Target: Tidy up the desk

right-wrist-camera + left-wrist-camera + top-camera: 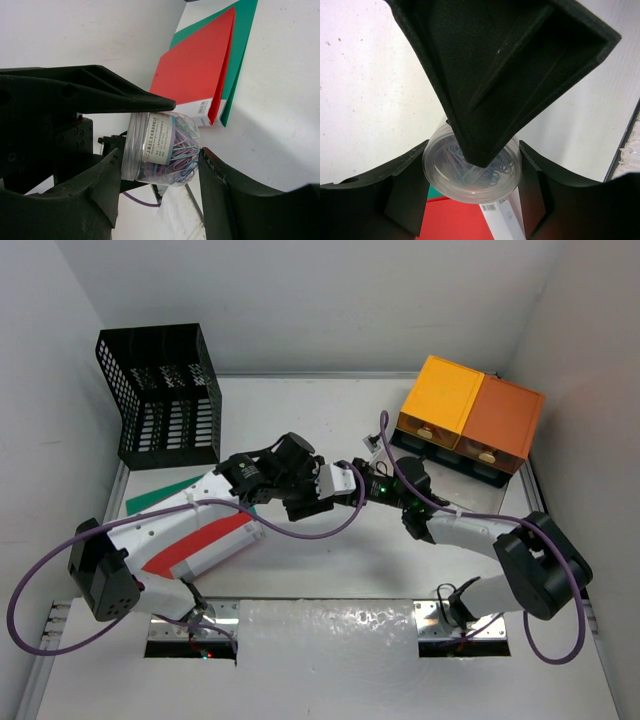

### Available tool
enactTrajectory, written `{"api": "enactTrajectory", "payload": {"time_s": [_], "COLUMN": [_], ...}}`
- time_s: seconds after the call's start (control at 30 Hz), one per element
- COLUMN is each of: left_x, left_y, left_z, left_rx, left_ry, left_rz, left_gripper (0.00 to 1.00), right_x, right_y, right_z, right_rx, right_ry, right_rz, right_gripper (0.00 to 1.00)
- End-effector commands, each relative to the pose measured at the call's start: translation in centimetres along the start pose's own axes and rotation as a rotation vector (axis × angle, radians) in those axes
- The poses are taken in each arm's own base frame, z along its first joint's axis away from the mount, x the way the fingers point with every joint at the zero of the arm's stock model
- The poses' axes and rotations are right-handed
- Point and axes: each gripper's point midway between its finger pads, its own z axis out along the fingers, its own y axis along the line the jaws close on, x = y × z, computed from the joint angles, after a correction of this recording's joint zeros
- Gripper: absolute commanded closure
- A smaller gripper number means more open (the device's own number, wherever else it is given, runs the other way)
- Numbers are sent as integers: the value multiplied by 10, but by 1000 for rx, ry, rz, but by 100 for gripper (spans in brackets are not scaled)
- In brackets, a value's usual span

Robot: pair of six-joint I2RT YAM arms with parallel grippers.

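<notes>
The left gripper (472,177) is clamped across the round wall of a small clear plastic jar of coloured paper clips (445,167), with a black pad pressed to each side. It holds the jar lid up and tilted in the air above the middle of the flat white tabletop (300,410), well apart from every edge. The right gripper (160,157) meets the jar from the other direction, one finger on the lid and the other on the base, so it appears closed on the jar end to end. The jar looks light and stiff, but its smooth plastic wall is likely slippery, and the loose clips will shift the weight when it tilts. The end-to-end hold seems the safer one, since it also keeps the lid pressed on, while a hold across the wall could let the jar twist. The tabletop is hard, flat and smooth, so the jar would probably roll if laid on its side and should go down on its base. A flat red folder (200,70) lies on a green folder (245,30) toward the tabletop's left edge. A black mesh rack (165,395) stands at the far left corner and orange drawer boxes (470,415) at the far right corner.
</notes>
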Motion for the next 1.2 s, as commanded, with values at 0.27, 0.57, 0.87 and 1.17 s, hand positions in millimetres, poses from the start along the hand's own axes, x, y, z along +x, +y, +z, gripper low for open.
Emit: {"api": "enactTrajectory", "payload": {"time_s": [0.27,0.57,0.87,1.17], "left_x": [-28,-49,-9,53], "left_y": [18,14,36,74], "left_z": [-26,-86,-130,-107], "left_rx": [-94,-150,-436,-482], "left_ry": [-92,-242,-241,-124], "left_rz": [-17,-84,-156,-281], "left_gripper": [0,0,0,0], "right_x": [-17,-62,-114,-134], "right_y": [12,-15,-52,-114], "right_z": [3,-23,-96,-169], "right_rx": [-31,64,248,460], "right_ry": [-27,-151,-338,-481], "right_rz": [-48,-44,-65,16], "right_gripper": [100,100,100,100]}}
